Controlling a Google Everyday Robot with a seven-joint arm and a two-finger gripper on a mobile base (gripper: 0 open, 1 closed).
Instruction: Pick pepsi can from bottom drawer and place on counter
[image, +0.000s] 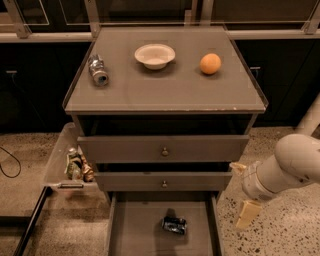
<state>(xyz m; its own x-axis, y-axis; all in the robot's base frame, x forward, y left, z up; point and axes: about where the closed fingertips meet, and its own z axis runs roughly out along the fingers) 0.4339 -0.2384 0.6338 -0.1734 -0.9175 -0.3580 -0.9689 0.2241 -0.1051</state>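
1. Grey-brown is the drawer cabinet that fills the middle of the camera view. Its flat top, the table (165, 95), has a thin pale edge and spans the upper half of the frame.
2. Three things rest on the table, well apart from one another. A silver-grey can (98, 70) lies on its side at the upper left, a pale bowl (155, 55) stands at upper centre, and an orange (210, 63) sits at the upper right.
3. Under the front edge of the table are two closed-looking fronts, the upper drawer (125, 148) and below it the middle drawer (130, 181). Each has a small round knob at its centre.
4. The bottom drawer (132, 232) stands open at the bottom centre of the frame, its flat floor showing between low side walls.
5. The pepsi can (174, 225) lies on its side on that floor, a little right of the drawer's middle and near the lower edge of the frame. It is dark blue with pale markings and touches neither side wall.
6. The gripper (240, 196) is at the lower right, outside the drawer's right wall and above the speckled floor (285, 237), well apart from the pepsi can.
7. Its jaws stand apart and hold nothing. One pale tip points toward the right end of the middle drawer and the other hangs downward.
8. The pale arm (292, 167) runs from the gripper to the right edge of the frame.
9. At the middle left, a clear bin (55, 160) beside the cabinet holds small items too jumbled to name.
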